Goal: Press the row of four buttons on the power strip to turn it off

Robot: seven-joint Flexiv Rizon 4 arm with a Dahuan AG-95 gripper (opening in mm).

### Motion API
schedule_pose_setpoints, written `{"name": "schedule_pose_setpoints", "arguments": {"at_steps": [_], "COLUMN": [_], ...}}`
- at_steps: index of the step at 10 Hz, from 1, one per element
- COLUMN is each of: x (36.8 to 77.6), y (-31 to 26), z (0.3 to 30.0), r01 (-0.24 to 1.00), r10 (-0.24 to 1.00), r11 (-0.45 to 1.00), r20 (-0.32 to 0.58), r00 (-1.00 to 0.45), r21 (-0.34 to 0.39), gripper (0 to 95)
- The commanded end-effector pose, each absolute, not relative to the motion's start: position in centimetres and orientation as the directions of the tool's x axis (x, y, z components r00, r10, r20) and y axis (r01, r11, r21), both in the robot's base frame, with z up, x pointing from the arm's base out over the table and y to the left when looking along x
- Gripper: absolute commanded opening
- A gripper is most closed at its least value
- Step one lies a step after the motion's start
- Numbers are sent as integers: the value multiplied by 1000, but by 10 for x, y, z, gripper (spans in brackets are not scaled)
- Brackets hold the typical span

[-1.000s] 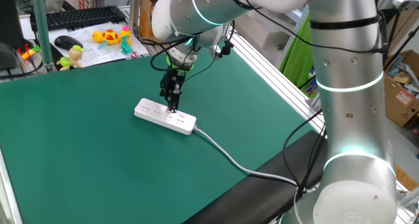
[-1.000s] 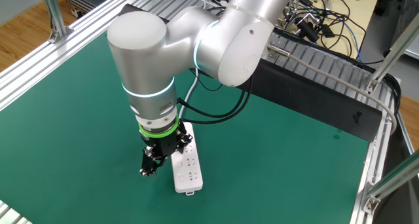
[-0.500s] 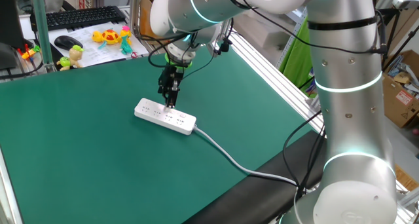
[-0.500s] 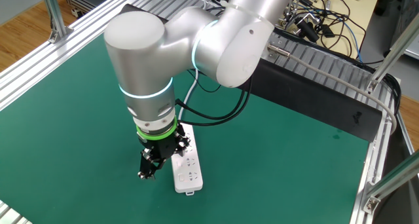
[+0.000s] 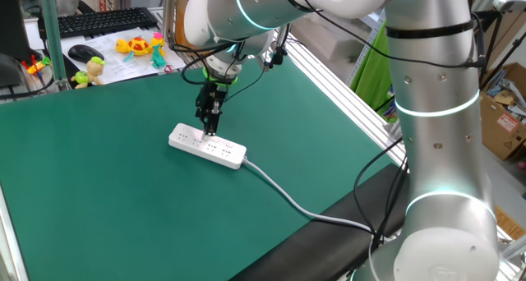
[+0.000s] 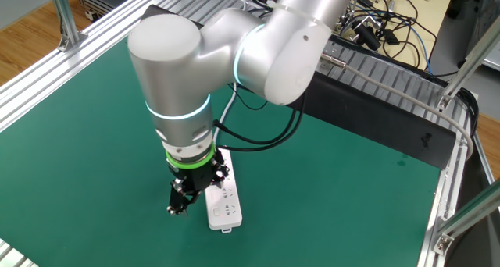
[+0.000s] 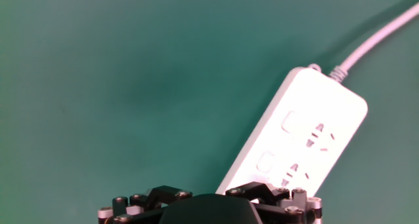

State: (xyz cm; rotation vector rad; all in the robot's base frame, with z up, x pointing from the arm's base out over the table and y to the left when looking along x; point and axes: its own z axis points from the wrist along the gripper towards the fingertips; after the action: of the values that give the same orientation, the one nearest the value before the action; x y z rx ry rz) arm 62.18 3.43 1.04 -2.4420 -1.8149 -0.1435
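A long flat white plastic power strip (image 5: 207, 145) with rounded ends lies flat on a green table mat (image 5: 107, 199), roughly in the middle of the mat. Its top carries socket groups, and beside them sits the row of small square white buttons (image 7: 279, 142); only two of these buttons show clearly, in the hand view, each next to its own socket group. A thick white cable (image 5: 300, 205) leaves one rounded end of the strip and runs across the mat to the mat's near edge.

The black two-finger gripper (image 5: 208, 131) of a large silver robot arm (image 5: 431, 108) points straight down over the strip, near its middle. In one fixed view its fingertips are right at the strip's top surface, though actual contact cannot be confirmed. In the other fixed view the gripper (image 6: 184, 202) sits low beside the strip's long edge, and the arm's body covers much of the strip. The jaws stand fully spread and grip nothing.

Beyond the mat's far edge, a black computer keyboard (image 5: 97, 21) and a black mouse (image 5: 85, 52) rest on a separate surface, alongside small yellow and green plastic toys (image 5: 141, 48). Aluminium frame rails (image 6: 47, 80) border the mat.
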Motion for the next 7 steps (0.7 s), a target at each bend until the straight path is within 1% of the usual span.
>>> {"name": "schedule_pose_setpoints", "arguments": {"at_steps": [1, 4, 5, 7], "x": [622, 622, 622, 620], "y": [33, 33, 33, 30], "z": [11, 11, 12, 20], "r01": [964, 974, 984, 996], "r10": [952, 963, 973, 980], "r11": [-266, -224, -175, -87], "r20": [146, 144, 149, 179], "r00": [267, 225, 176, 92], "r21": [-30, -27, -21, -33], "gripper": [950, 950, 950, 950]}}
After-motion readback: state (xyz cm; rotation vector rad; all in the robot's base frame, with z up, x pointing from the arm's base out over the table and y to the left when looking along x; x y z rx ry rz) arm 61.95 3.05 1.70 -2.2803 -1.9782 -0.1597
